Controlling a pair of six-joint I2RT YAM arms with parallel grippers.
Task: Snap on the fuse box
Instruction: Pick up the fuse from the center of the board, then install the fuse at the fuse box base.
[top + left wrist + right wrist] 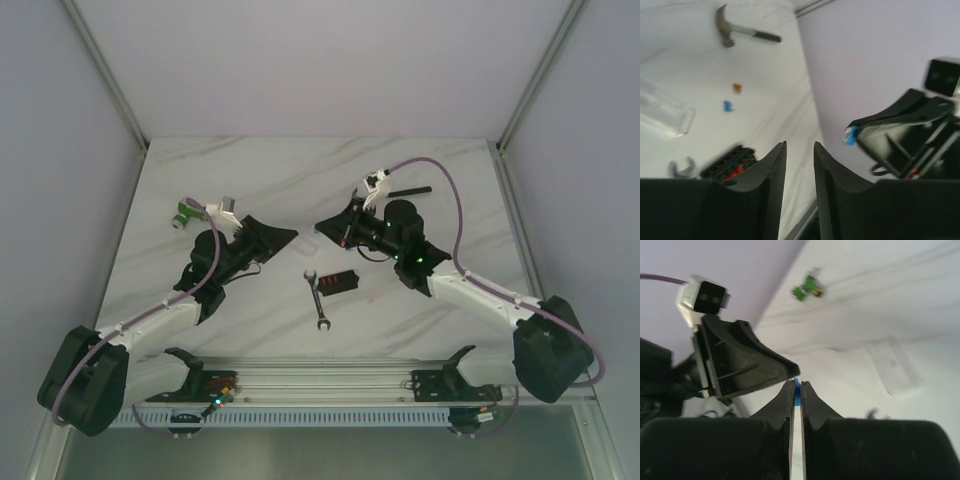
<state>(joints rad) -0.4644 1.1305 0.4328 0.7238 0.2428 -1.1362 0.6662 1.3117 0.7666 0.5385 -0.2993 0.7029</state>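
The fuse box (pixel 338 282) is a small black box with red fuses, lying on the table beside a wrench (pixel 317 299); the left wrist view shows it low at the left (pixel 730 162). Its clear cover (pixel 311 249) (pixel 665 112) (pixel 892 365) lies apart from it on the table. My right gripper (pixel 796 383) (pixel 322 226) is shut on a small blue fuse (pixel 797 388) (pixel 852 135), held above the table. My left gripper (pixel 800 144) (pixel 292 236) stands open and empty, its tips right next to the right gripper's tips.
A hammer (pixel 735 31) lies near the back wall. A loose orange fuse (pixel 737 88) and a loose blue fuse (pixel 728 106) lie beyond the cover. A green-and-white connector (pixel 186 212) (pixel 807 289) sits at the far left. Walls stand on three sides of the table.
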